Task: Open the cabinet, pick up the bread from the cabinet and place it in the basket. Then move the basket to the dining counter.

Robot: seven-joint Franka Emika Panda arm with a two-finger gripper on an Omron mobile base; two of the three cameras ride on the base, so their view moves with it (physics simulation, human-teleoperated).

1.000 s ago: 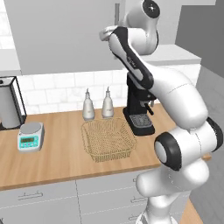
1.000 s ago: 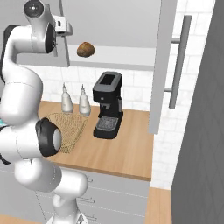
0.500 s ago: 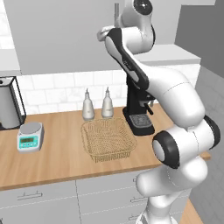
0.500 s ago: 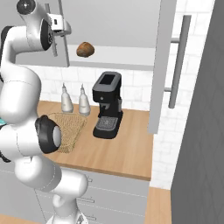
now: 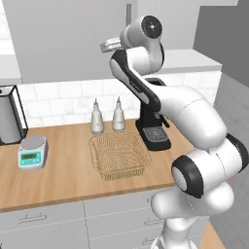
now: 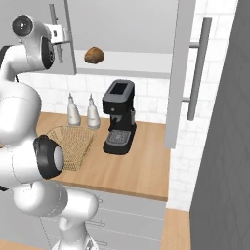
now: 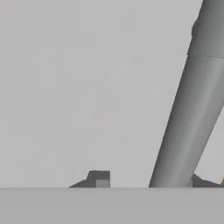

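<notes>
Bread [image 6: 94, 54] sits on the open cabinet [image 6: 122, 22] shelf, right door swung wide. Gripper [image 7: 146, 183] now up at the left door's handle [image 7: 188, 118], jaws narrowing around the bar; grip not confirmed. Basket [image 5: 119, 154] waits empty below, bottles [image 5: 107, 116] and coffee machine [image 6: 118, 117] just beside it.

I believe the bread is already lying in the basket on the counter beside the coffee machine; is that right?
Not quite. The basket does sit on the counter beside the coffee machine, but it holds nothing. The right base view shows the bread up on the cabinet shelf.
</notes>
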